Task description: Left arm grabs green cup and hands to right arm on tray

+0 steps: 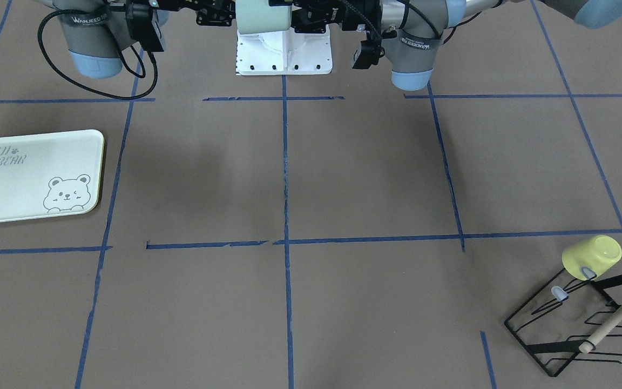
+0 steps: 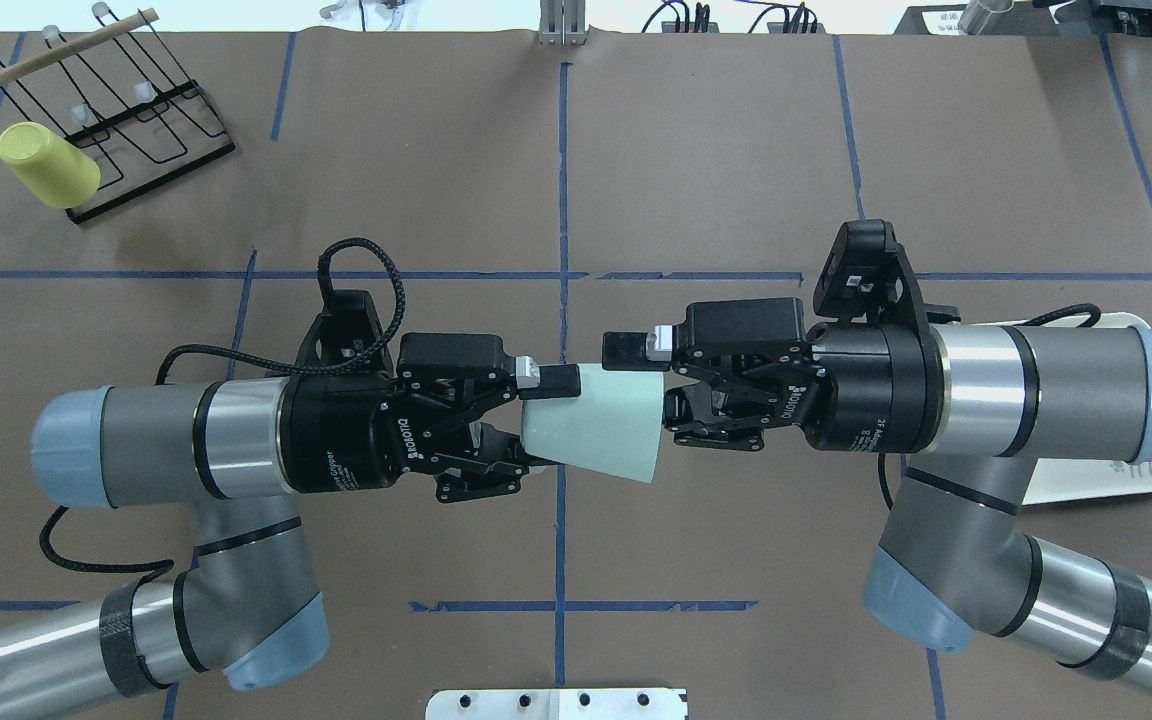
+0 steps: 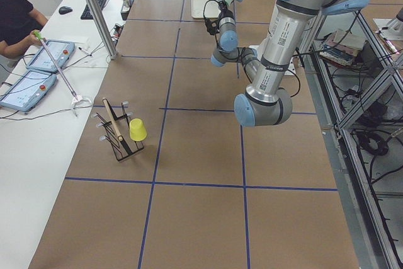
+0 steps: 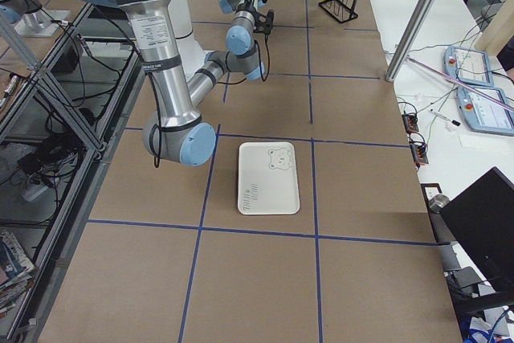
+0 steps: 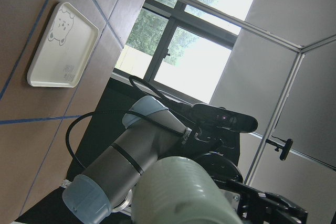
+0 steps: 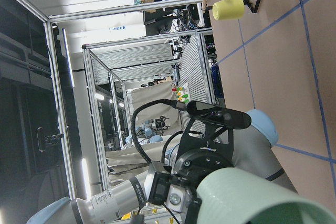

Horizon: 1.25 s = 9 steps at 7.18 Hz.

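The brown table [image 2: 736,150], marked with blue tape lines, fills my overhead view. Across it the left arm [image 2: 236,440] and the right arm [image 2: 1036,385] reach in toward each other, wrists level, and meet over the centre line close to the robot's base.

The tray [image 1: 19,183] lies flat on the table on the robot's right side, well apart from the meeting point. From overhead I see only part of it, as the right arm's forearm covers the rest. At the far corner on the robot's left a black wire rack [image 2: 136,130] stands with a wooden stick [image 2: 46,55] across its top. A yellow cup [image 2: 48,165] hangs upturned on one of its prongs.

The green cup [image 2: 601,420] is up in the air between the two wrists, lying on its side. Its narrow end points toward the left arm and its wide end toward the right arm.

The left gripper [image 2: 541,425] has its jaws clamped on the narrow end, one on each side. At the right gripper [image 2: 651,385] one jaw lies along the far side of the cup near the wide end. The other is hidden from me, so I cannot tell whether that pair has closed on the cup.
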Tool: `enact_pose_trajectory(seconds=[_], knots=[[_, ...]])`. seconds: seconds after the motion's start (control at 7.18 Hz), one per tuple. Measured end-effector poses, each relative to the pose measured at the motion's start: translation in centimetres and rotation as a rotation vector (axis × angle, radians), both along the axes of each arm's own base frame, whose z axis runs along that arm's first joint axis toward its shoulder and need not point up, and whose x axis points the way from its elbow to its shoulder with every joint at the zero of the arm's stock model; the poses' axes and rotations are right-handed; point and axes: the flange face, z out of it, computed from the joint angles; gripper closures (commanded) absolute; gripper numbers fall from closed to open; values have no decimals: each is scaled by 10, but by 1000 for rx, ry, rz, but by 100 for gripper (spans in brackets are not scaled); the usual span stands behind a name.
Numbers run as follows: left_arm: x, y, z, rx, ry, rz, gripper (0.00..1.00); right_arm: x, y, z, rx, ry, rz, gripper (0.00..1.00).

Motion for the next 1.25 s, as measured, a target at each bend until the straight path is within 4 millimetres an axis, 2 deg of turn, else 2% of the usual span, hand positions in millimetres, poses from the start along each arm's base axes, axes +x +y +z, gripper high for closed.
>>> enact_pose_trajectory(seconds=[0.14,0.28,0.42,0.97,1.25], knots=[[0,0,0,0,1,-1,75,0,0,1,0,1,-1,100],[-1,0,-1,0,3,-2,47,0,0,1,0,3,-2,100],[-2,0,-1,0,4,-2,0,0,1,2,-2,3,-3,100],[-6,-1,0,-2,0,-11,0,2,0,4,-3,4,-2,100],[-9,-5,7,-7,-13,-25,0,11,-1,9,-23,1,13,100]])
